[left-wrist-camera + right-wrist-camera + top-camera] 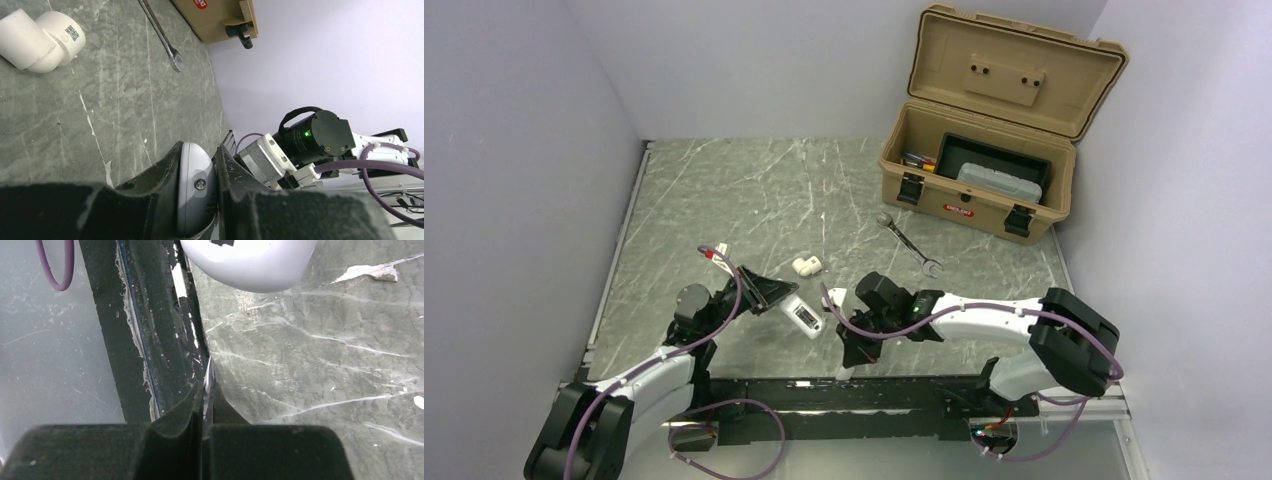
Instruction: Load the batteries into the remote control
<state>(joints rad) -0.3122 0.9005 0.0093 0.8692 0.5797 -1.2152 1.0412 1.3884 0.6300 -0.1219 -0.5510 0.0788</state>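
Left wrist: L fingers point(160, 175) clamped on remote control point(195, 192), edge-up, near-centre of table point(125, 100) | R fingers point(185, 410) pinched on thin pale sliver point(208, 382), can't tell what | batteries not seen | you: hold remote steady, approach slow, square to bay.

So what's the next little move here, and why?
Probably the right gripper should lift the thin pale piece it pinches, here by the black rail, and bring it to the remote. The left gripper clamps the remote, and I see no batteries, but the right one has just closed on this piece, likely to use it there.
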